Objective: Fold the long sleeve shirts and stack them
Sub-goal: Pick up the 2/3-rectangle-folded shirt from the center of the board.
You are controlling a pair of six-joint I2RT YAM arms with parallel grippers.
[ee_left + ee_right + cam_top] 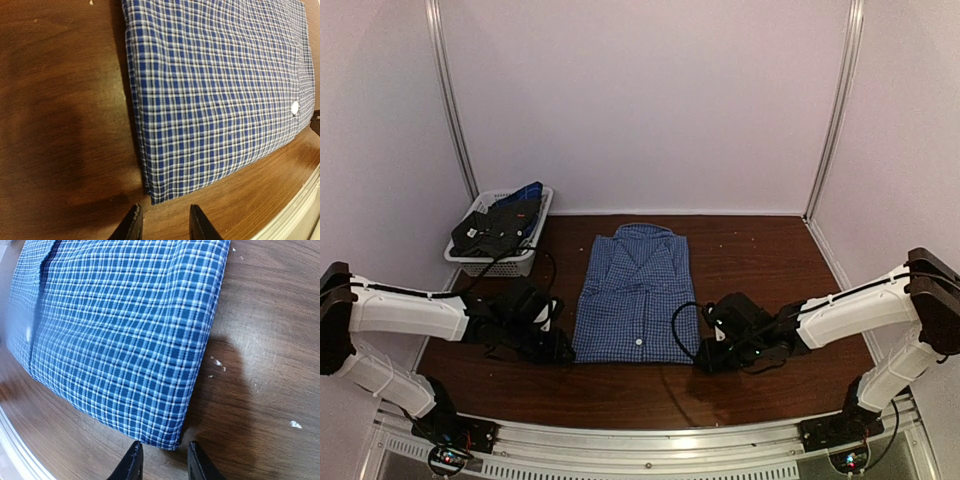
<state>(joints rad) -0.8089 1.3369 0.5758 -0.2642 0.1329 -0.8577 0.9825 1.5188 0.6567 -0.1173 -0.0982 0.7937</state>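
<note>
The folded shirt (632, 295) lies on the desk (760, 270), long axis 12 to 6 o'clock, hem nearest; the left end effector (165, 226) faces its 7 o'clock corner, the right end effector (164, 462) its 5 o'clock corner, both slightly spread, empty, equally near

The top view looks down from above and behind the arms over the whole table (760, 250). Each wrist view sits low and close, facing one near corner of the folded shirt (635, 295), which all three views share.
</note>
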